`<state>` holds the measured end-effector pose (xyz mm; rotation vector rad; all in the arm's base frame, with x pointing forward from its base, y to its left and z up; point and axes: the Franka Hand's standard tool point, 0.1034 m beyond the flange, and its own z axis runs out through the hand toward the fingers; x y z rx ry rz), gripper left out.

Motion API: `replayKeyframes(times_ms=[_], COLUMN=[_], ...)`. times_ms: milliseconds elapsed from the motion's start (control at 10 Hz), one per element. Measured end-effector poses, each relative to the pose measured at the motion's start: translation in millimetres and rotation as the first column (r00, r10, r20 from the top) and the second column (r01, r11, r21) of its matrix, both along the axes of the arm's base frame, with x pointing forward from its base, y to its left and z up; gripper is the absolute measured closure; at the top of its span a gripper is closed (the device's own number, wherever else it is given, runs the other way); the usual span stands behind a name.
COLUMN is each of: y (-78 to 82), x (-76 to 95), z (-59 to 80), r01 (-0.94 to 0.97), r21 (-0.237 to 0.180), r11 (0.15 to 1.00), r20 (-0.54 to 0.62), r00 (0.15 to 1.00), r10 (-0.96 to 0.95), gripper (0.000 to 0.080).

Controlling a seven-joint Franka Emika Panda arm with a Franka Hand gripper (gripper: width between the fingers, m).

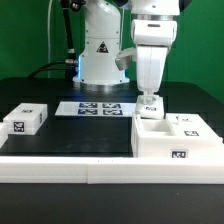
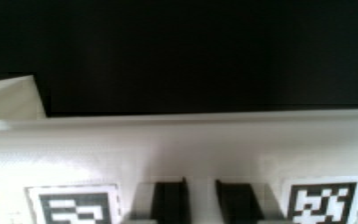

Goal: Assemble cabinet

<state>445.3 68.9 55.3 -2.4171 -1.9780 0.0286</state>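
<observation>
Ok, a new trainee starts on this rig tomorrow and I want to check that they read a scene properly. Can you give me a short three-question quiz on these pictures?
1. True or false: the gripper is down at the small white piece on the exterior view's left.
2. What lies flat on the table behind the gap between the small white piece and the cabinet box? A: the marker board. B: a red screwdriver. C: a blue bowl.
3. Fill in: the long low white rail lies in ___ of the cabinet box, nearer the exterior camera.

Key: 1 false, it is at the cabinet box; 2 A; 3 front.
</observation>
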Motion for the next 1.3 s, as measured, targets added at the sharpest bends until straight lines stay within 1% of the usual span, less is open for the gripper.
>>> replayKeyframes(times_ms=[300,800,1100,1300], y=[0.2,0.3,-5.8,-7.1], x=[3.1,2.7,3.5,3.6], z=[1.1,1.0,1.0,1.3], r01=[0.0,0.01,-0.006,-0.007], r21=[0.001,0.0,-0.002,-0.004], r11=[1.0,1.0,1.0,1.0], r20=[0.004,0.004,-0.003,-0.008], r00=[1.0,1.0,1.0,1.0], r10=[0.0,-0.01,0.006,0.007], gripper=[0.0729,0.0729,0.0729,0.0729])
